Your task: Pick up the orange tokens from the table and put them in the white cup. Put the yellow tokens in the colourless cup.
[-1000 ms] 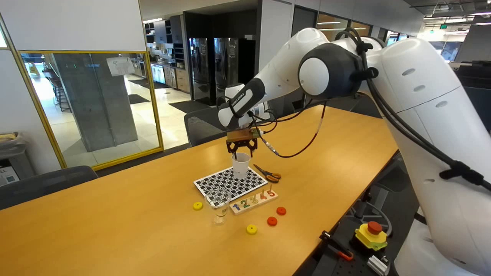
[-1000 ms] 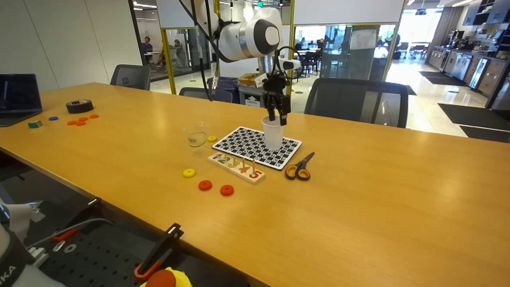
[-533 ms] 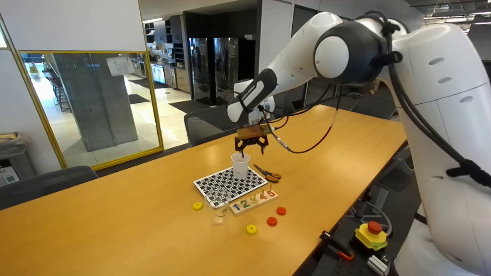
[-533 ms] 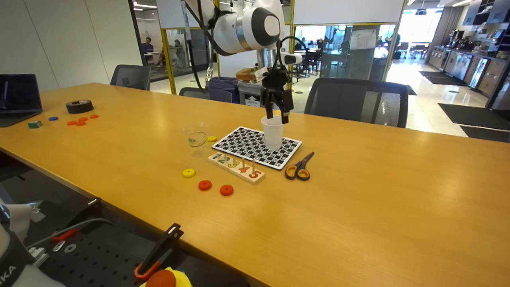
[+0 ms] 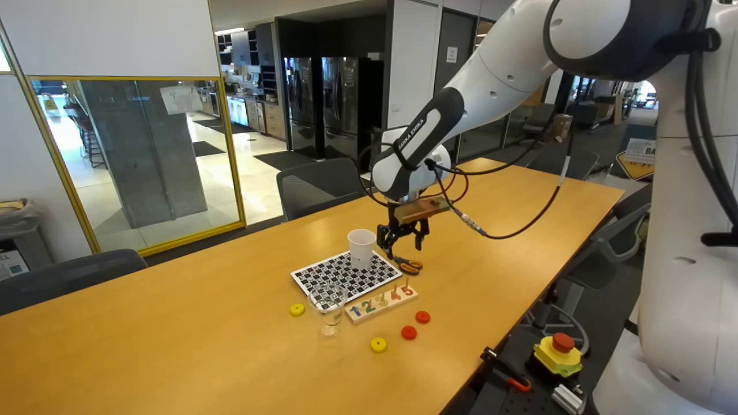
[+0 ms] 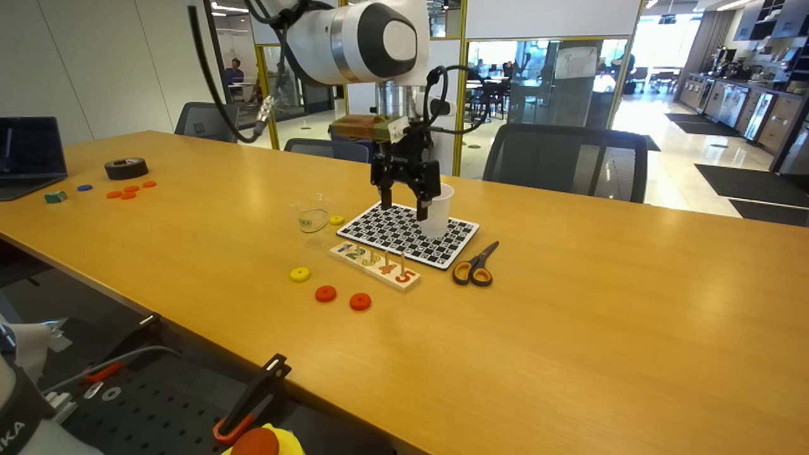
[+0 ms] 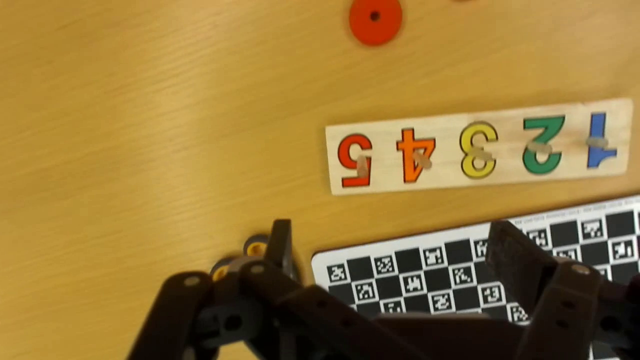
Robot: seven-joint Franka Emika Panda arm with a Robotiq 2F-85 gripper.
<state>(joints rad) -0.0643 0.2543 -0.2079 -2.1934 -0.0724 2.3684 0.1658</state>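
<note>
In an exterior view, we see a long yellow-brown worktop (image 5: 173, 346) with a black-and-white board (image 5: 323, 274) on it. A pair of black and orange scissors (image 5: 410, 266) lies just beside the board. A wooden number strip (image 5: 381, 304) sits between the board and the two orange tokens (image 5: 409, 332). The white cup (image 5: 361, 249) stands upright on the board. The hand (image 5: 404, 252) hangs just beside it, fingers apart; we cannot tell if they touch. The colourless cup (image 5: 330, 316) stands near the board's corner. Of the yellow tokens (image 5: 378, 345), one lies beside that cup and one near the orange tokens.

In an exterior view, we find more things far along the worktop: a laptop (image 6: 31, 155), a black roll (image 6: 126, 169), a green block (image 6: 55, 197), a blue piece (image 6: 84, 188) and four flat orange pieces (image 6: 128, 196). The hand covers part of the white cup here. The colourless cup is so clear that we see mostly a faint ring and a small green mark. The orange tokens look red-orange, round and flat.

In the wrist view, the hand's two fingers stand wide apart. One hides part of the scissors, and the other hides part of the board. The number strip shows its numbers upside down. Past it lies one of the orange tokens, cut a bit by the top edge, with a small dark hole in its middle.
</note>
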